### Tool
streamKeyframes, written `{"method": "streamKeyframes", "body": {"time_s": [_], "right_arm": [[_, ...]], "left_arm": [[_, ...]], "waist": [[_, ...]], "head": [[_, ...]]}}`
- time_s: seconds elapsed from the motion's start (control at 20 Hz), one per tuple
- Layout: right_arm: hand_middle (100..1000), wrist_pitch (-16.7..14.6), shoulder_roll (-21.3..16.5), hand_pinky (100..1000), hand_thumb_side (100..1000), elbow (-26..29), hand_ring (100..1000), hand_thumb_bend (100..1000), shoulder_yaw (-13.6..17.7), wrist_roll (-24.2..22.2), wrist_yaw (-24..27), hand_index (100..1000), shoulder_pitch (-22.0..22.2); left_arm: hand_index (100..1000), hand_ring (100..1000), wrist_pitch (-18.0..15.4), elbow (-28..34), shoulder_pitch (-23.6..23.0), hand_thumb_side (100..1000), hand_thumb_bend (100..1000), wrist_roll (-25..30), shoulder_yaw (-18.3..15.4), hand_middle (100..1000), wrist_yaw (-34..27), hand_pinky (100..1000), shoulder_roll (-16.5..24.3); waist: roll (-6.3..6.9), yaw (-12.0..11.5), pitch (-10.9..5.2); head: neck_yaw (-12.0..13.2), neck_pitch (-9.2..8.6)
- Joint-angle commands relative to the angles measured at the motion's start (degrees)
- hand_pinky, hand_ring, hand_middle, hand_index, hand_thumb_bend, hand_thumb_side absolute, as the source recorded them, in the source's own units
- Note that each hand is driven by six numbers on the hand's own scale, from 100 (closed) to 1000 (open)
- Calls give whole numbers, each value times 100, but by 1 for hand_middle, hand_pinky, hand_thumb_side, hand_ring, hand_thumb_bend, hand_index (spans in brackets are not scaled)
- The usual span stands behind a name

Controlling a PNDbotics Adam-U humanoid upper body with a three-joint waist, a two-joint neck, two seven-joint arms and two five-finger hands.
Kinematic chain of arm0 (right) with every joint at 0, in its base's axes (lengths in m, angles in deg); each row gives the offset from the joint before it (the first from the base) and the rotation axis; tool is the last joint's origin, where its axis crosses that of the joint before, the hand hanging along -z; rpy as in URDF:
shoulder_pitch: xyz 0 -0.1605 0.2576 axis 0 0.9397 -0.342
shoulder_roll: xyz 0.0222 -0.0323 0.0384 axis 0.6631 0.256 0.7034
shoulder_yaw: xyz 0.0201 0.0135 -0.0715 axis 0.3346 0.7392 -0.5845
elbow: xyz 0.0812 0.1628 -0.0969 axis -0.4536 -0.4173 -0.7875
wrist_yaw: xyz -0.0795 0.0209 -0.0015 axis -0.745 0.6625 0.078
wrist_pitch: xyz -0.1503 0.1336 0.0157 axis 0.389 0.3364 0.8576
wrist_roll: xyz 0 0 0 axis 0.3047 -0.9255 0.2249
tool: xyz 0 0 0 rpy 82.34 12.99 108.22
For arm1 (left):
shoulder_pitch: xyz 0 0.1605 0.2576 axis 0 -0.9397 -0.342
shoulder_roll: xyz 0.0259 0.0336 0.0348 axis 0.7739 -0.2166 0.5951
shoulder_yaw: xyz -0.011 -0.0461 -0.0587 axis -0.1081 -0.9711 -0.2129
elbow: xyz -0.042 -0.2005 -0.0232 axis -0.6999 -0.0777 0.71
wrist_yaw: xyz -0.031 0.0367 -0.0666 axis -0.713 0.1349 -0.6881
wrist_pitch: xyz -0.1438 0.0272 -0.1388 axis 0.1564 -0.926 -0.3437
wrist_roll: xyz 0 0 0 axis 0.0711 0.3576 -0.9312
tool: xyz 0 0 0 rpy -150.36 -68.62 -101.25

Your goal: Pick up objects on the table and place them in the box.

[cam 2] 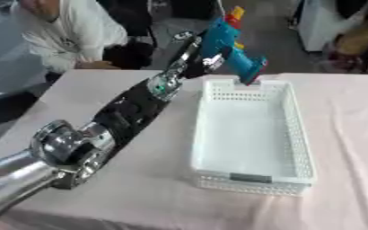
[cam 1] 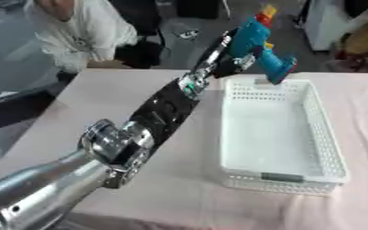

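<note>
**Toy drill held over the far end of the box**

We look down on a table (cam 1: 179,197) under a pale pink cloth, with grey floor and clutter beyond its far edge. A white perforated box (cam 1: 328,148) sits lengthwise toward the table's right side, its long axis running from the near edge to the far edge. A small grey label plate shows on its near wall; we can read no writing on it or anywhere else.

Our left arm (cam 1: 101,152) reaches diagonally from the near left corner toward the box's far end. The left hand (cam 1: 233,57) has its fingers curled round a teal toy drill (cam 1: 264,49), which hangs in the air above the box's far left corner, clear of the rim. The drill's long axis is tilted: its yellow and red tip points up and away, its handle down toward the box's far wall.
</note>
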State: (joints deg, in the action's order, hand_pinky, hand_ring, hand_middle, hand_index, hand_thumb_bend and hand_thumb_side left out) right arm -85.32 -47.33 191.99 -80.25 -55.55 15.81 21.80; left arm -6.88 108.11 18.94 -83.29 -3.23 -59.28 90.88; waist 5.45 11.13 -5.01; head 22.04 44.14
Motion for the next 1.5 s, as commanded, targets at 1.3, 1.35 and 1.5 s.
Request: {"method": "streamKeyframes", "body": {"time_s": [1.3,1.35,1.5], "right_arm": [[734,54,-36,576,1000,92,561,100,16,-28,-17,759,-102],[734,47,-55,573,1000,80,553,100,15,-41,-24,758,-104],[735,-45,-189,570,1000,-31,542,100,34,-133,-55,755,-124]], "left_arm": [[1000,958,-543,1833,-413,902,436,-38,303,998,1920,958,865],[1000,922,-543,2188,-572,867,428,-120,441,973,1550,895,959],[995,896,-541,3853,-1333,838,450,-301,858,946,249,859,1207]], "waist": [[23,-132,-61],[22,-153,-54],[-28,-320,12]], "head": [[-79,-2],[-107,-2],[-268,-19]]}}
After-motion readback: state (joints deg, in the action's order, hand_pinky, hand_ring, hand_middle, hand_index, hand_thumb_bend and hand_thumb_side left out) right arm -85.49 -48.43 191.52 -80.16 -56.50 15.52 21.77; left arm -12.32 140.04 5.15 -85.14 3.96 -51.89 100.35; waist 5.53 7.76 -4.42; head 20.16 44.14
